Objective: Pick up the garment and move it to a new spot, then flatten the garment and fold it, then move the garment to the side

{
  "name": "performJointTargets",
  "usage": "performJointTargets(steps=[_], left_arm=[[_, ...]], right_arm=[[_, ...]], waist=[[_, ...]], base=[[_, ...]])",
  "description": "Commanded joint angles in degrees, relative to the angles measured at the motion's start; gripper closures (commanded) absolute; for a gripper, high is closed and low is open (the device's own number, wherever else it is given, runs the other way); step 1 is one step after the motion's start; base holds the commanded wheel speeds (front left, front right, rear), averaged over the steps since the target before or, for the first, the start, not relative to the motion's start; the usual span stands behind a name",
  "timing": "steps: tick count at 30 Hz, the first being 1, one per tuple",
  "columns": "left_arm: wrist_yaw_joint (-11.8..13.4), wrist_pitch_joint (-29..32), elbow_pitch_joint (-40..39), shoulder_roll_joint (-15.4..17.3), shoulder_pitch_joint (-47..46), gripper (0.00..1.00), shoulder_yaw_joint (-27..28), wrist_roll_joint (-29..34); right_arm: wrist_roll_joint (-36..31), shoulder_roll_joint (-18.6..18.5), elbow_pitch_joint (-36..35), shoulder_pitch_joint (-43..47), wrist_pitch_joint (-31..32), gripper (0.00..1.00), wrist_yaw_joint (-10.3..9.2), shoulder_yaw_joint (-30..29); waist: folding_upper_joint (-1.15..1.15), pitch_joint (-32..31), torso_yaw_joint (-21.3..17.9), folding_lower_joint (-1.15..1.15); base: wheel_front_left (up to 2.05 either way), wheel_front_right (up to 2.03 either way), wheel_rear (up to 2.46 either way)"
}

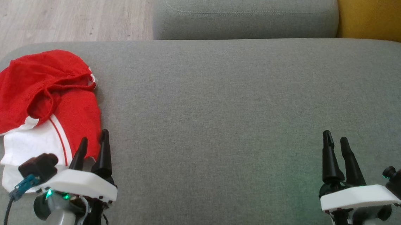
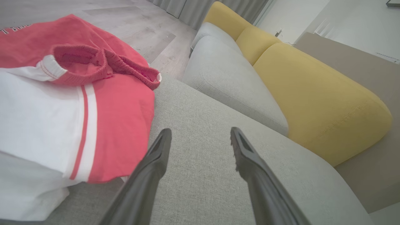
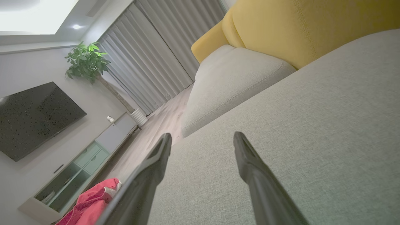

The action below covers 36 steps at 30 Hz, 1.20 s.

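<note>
The garment (image 1: 42,105) is a crumpled red piece with white panels and red stripes, lying at the left end of the grey cushion (image 1: 221,121). It fills the left of the left wrist view, garment (image 2: 72,103), and its red edge peeks in at the bottom left of the right wrist view, garment (image 3: 90,203). My left gripper (image 1: 94,142) stands open at the garment's near right edge, its fingers empty over bare cushion (image 2: 200,175). My right gripper (image 1: 336,139) is open and empty far to the right, above the cushion (image 3: 312,140).
A second grey cushion (image 1: 244,15) lies beyond, with yellow back cushions (image 2: 315,93) to the right. Wooden floor (image 1: 52,7) drops off past the cushion's far left edge. A TV (image 3: 34,118), a low cabinet (image 3: 78,162) and a plant (image 3: 87,61) stand across the room.
</note>
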Motion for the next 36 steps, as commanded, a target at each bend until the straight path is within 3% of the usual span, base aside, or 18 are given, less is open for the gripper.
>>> performJointTargets(steps=[1, 36], left_arm=[[0.36, -0.92, -2.42, 0.81, -3.58, 0.0, 0.84, 1.77], [5.47, -6.95, -4.83, 0.98, -5.08, 0.0, -3.24, 27.67]], right_arm=[[-1.61, -1.07, -2.45, -3.73, -0.91, 0.0, 0.3, 1.29], [-21.98, -3.42, -4.47, -5.21, -7.0, 0.0, 0.44, 7.68]], waist=[[0.0, 0.04, -0.01, 0.0], [0.0, -0.04, -0.08, 0.0]], base=[[0.0, 0.0, 0.0], [0.0, 0.0, 0.0]])
